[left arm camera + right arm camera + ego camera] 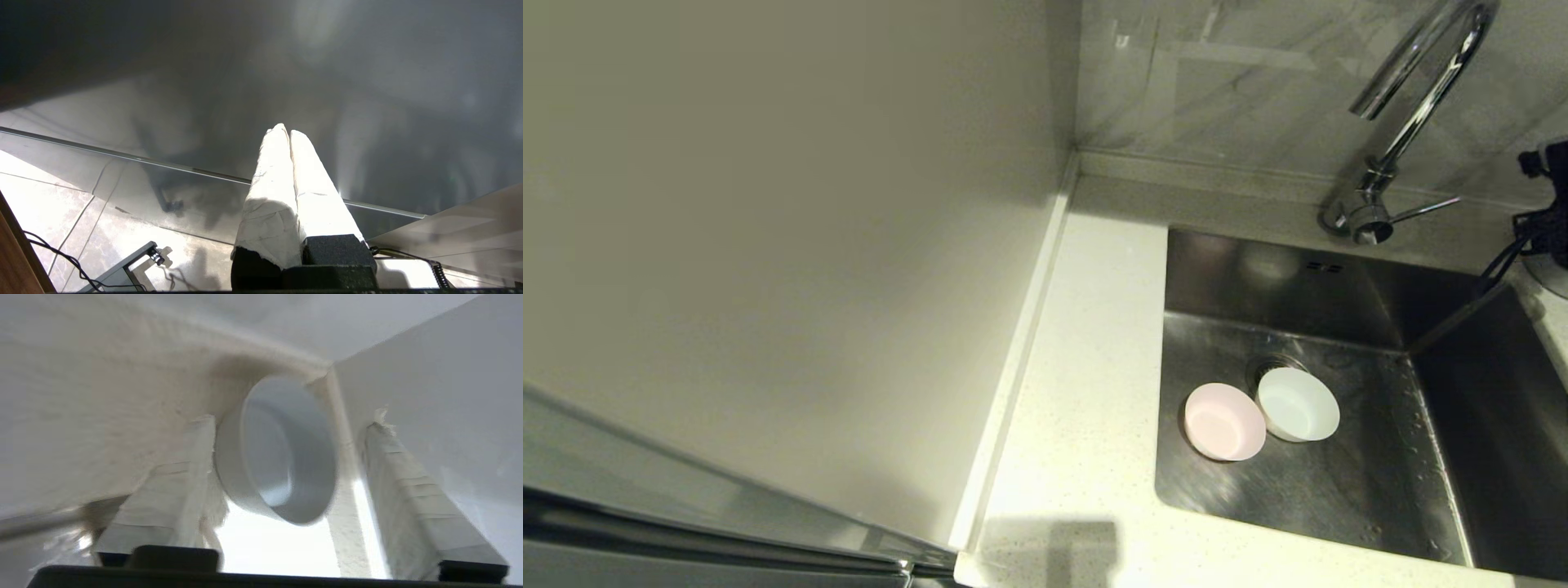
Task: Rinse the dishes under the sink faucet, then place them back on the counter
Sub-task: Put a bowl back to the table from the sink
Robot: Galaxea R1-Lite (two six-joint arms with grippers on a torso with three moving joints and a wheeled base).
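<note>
Right hand (290,424): released. Fingers (179,490) are spread wide with the grey bowl (278,465) between them. One finger sits just beside the bowl's rim and the other is clearly apart from it, so there is no clamp. Bowl lies on the speckled desk (81,416), close to the corner seam where the raised edge meets the wall (429,375). Can't tell if the near finger actually touches the rim. A bit of the sink is in this view, at the lower left.

Head view: sink (1339,482) holds two bowls on its floor. Pink bowl (1223,421) is toward the sink's left wall. Mint bowl (1297,404) touches it on the right and partly covers the drain (1270,365). Both are upright. Faucet (1413,106) stands on the rim behind the sink, lever (1425,208) pointing right. Bare desk strip runs along the sink's left side. Only a black piece of the right arm (1543,204) shows, past the sink's far right corner.

Left wrist view: left hand (286,132) clenched, fingers pressed together and gripping nothing. It's parked over tiled floor (49,204), away from the sink.
</note>
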